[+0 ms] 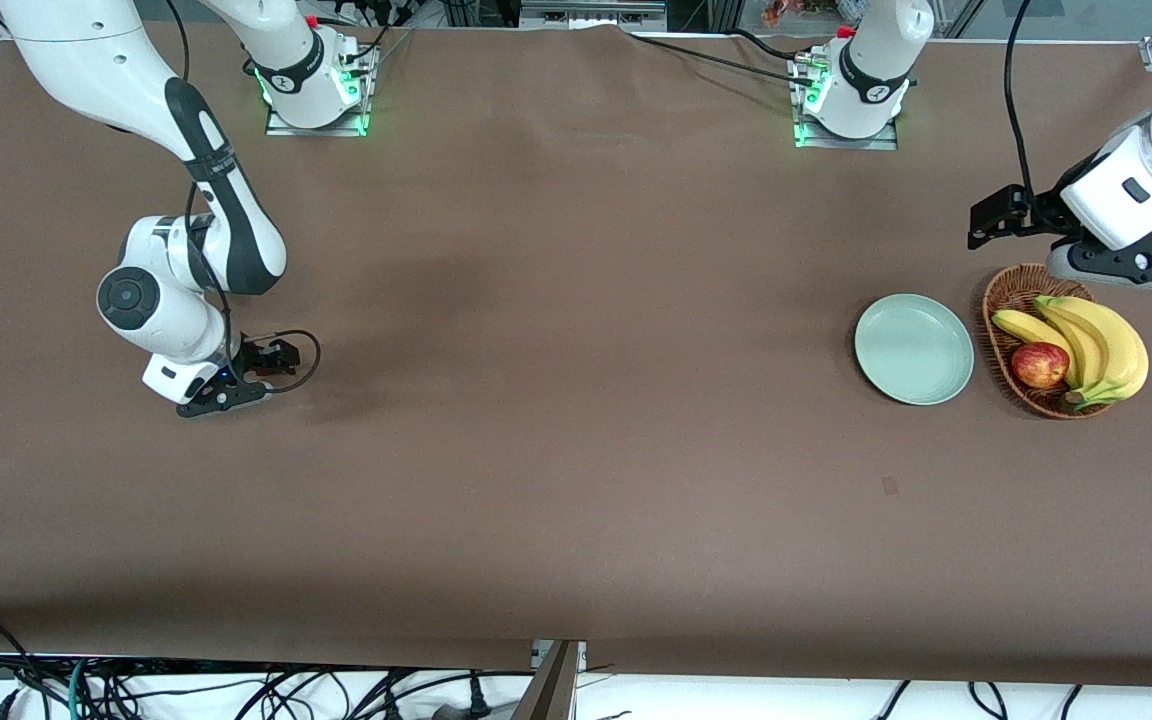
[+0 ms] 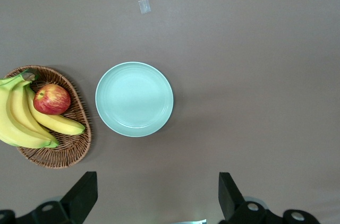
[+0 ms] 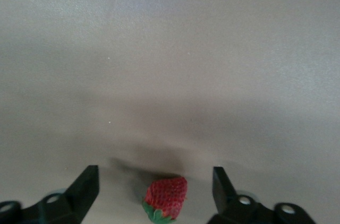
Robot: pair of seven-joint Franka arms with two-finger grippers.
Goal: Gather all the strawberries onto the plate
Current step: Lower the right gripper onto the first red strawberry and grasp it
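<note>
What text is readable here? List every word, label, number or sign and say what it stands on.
None can be read.
Round marks on the arm bases at the top of the front view: too small to read.
Pale scrap on the table near the plate, seen in the left wrist view: blank, as far as can be seen.
Plate, basket, bananas, apple, strawberry: no lettering.

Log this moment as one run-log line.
right pincer: open, low at table, straddling strawberry | left pincer: open, waiting high near plate | plate: no strawberries
</note>
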